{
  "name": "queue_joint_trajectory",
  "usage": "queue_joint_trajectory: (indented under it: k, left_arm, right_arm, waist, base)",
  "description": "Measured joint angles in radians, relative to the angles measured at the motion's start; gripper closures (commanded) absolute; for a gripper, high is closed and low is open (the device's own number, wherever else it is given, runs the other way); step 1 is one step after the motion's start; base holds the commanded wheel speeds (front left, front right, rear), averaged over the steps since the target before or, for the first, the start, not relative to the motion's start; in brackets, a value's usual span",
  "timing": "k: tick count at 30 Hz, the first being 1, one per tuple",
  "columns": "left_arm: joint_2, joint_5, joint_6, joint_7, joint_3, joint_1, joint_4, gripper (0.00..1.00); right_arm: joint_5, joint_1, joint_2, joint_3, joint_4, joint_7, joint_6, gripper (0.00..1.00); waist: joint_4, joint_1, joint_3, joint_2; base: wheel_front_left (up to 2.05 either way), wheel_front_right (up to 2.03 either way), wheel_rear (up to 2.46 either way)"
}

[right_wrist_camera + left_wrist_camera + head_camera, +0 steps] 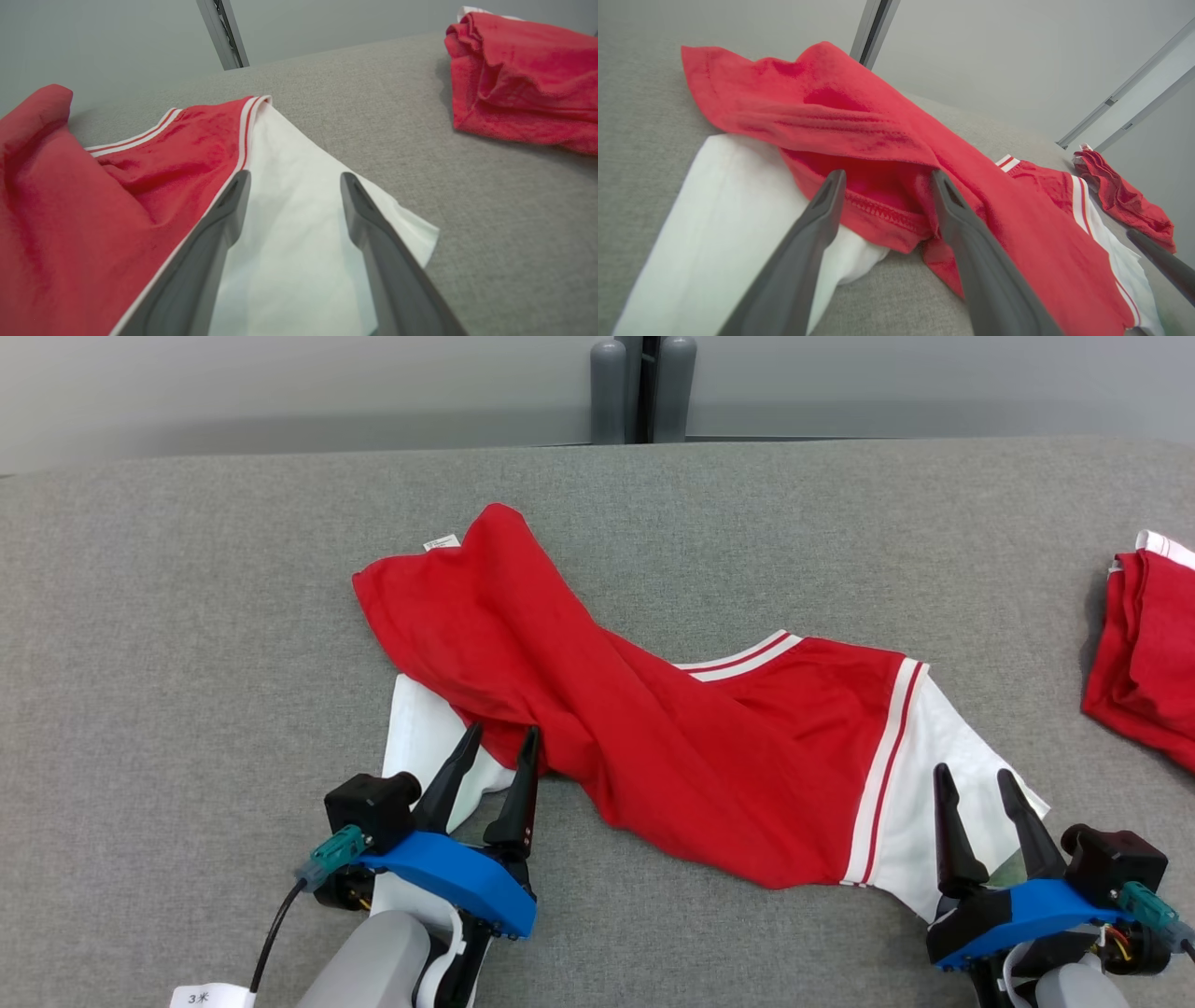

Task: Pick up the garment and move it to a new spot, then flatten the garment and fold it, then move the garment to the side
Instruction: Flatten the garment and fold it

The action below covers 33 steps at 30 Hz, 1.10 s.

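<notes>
A red garment (653,728) with white sleeves and striped trim lies crumpled and twisted across the grey table (187,616). My left gripper (501,735) is open over its left white sleeve (420,737), where the red hem (882,212) folds over it. My right gripper (976,779) is open above the right white sleeve (943,775), fingers straddling the white cloth (289,224). Neither gripper holds anything.
A second red folded garment (1144,653) with a white edge lies at the table's right edge, also seen as a red heap (523,79). A grey post (642,387) stands behind the table's far edge. Bare grey tabletop lies to the left and far side.
</notes>
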Motion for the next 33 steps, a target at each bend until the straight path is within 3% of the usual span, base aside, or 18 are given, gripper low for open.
queue_joint_trajectory:
  k: [15,16,17,18,25,33]
  left_arm:
    - [0.017,-0.077,0.000,0.000,-0.030,0.004,-0.052,0.02]
    - [0.017,-0.072,0.000,0.000,-0.028,0.004,-0.048,0.51]
    - [0.016,-0.069,0.000,0.000,-0.027,0.004,-0.046,0.82]
    - [0.015,-0.068,0.000,0.000,-0.027,0.004,-0.044,1.00]
    - [0.016,-0.045,0.000,0.000,-0.019,0.001,-0.063,1.00]
    - [0.014,0.050,0.000,0.000,-0.035,0.060,-0.191,1.00]
  right_arm:
    - [0.006,0.005,0.000,0.026,0.015,0.000,0.000,0.00]
    - [0.007,0.005,0.000,0.028,0.015,0.000,0.000,0.00]
    - [0.007,0.005,0.000,0.030,0.015,0.000,0.000,0.00]
    - [0.007,0.005,0.000,0.030,0.015,0.000,0.000,0.00]
    - [0.008,0.007,0.000,0.024,0.018,0.000,0.000,0.00]
    - [0.027,0.053,0.000,0.026,0.044,0.000,0.000,0.00]
  waist:
    - [-0.003,0.0000,-0.008,0.0000]
    - [-0.003,0.0000,-0.008,0.0000]
    - [-0.002,-0.0001,-0.008,-0.0001]
    - [-0.002,0.0000,-0.008,0.0000]
    - [0.008,0.0000,-0.025,-0.0001]
    - [0.081,-0.0002,-0.132,0.0000]
  base:
    - [0.00,0.00,0.00]
    - [0.00,0.00,0.00]
    - [0.00,0.00,0.00]
    - [0.00,0.00,0.00]
    - [0.00,0.00,0.00]
    - [0.00,0.00,0.00]
